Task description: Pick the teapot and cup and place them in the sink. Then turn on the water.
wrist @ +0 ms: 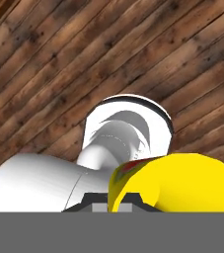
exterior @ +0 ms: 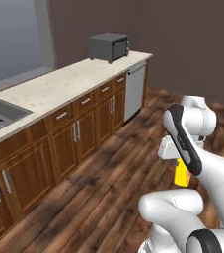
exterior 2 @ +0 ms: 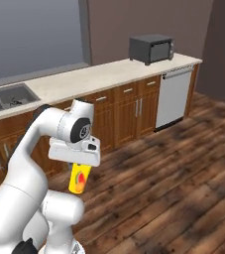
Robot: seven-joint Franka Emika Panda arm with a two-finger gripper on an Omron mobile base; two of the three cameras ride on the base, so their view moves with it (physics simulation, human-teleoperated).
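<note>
Sink [exterior: 5,114] sits far off to the gripper's left, set into the pale counter [exterior: 59,86]; same basin shows at the left edge of the right base view. Wood cabinets [exterior: 76,136] run under the counter, well apart from the gripper. Further right along the counter, a dark toaster oven [exterior 2: 151,48] stands near its end, with a steel dishwasher [exterior 2: 173,96] below it. Gripper [exterior 2: 79,171] hangs over the plank floor [exterior 2: 173,173], pointing down, clenched on the cup [exterior 2: 79,177]. Cup is yellow with a red-orange mark, hanging directly below the hand, clear of the floor. In the hand view the cup [wrist: 182,183] crowds the lower right, right against the fingertips.
</note>
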